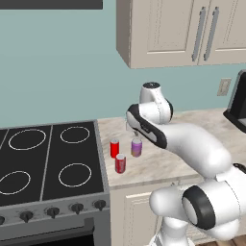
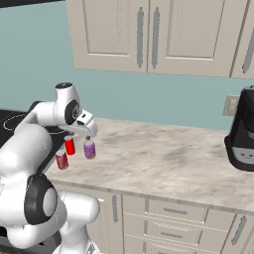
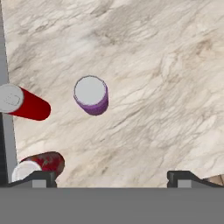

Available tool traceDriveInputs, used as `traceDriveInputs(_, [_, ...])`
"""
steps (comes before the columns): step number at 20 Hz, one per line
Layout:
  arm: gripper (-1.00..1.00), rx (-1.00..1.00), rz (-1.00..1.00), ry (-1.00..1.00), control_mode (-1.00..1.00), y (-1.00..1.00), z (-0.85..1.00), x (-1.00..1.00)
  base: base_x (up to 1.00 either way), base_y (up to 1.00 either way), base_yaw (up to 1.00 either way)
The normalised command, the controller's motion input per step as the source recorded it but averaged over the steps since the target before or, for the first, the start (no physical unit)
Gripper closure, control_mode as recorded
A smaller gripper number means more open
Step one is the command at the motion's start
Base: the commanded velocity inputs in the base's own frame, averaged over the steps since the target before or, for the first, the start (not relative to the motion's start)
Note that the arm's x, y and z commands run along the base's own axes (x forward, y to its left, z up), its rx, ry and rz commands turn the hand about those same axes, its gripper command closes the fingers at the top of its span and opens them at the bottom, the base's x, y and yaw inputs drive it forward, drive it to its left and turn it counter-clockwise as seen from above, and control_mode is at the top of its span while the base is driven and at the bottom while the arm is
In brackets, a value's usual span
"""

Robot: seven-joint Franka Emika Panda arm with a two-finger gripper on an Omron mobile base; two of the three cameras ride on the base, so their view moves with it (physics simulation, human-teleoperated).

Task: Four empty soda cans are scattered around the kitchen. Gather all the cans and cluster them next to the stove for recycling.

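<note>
Your gripper (image 3: 109, 177) hangs above the table (image 3: 166, 78), jaws fully spread, holding nothing; the upright purple can (image 3: 91, 95) stands below, offset toward the stove (image 1: 48, 163).

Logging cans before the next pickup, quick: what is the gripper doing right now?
Gripper: jaws open, holding nothing, above the purple can on the counter.
</note>
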Motion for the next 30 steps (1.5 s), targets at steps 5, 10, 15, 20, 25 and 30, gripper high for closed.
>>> traceDriveInputs(5, [-1.00,0.03,0.00,0.00,-1.00,-0.17,0.25,-0.58,0.00,0.00,0.00])
traceDriveInputs(10, [-1.00,0.02,0.00,0.00,-1.00,-0.20,0.29,-0.52,0.00,0.00,0.00])
traceDriveInputs(15, [-1.00,0.00,0.06,0.00,-1.00,-0.14,0.26,-0.44,0.00,0.00,0.00])
traceDriveInputs(20, [-1.00,0.00,0.14,0.00,-1.00,-0.10,0.22,-0.36,0.00,0.00,0.00])
traceDriveInputs(25, [-1.00,0.00,0.06,-0.02,-1.00,-0.10,0.19,-0.34,0.00,0.00,0.00])
traceDriveInputs(30, [-1.00,-0.01,0.09,-0.03,-1.00,-0.02,0.14,-0.14,0.00,0.00,0.00])
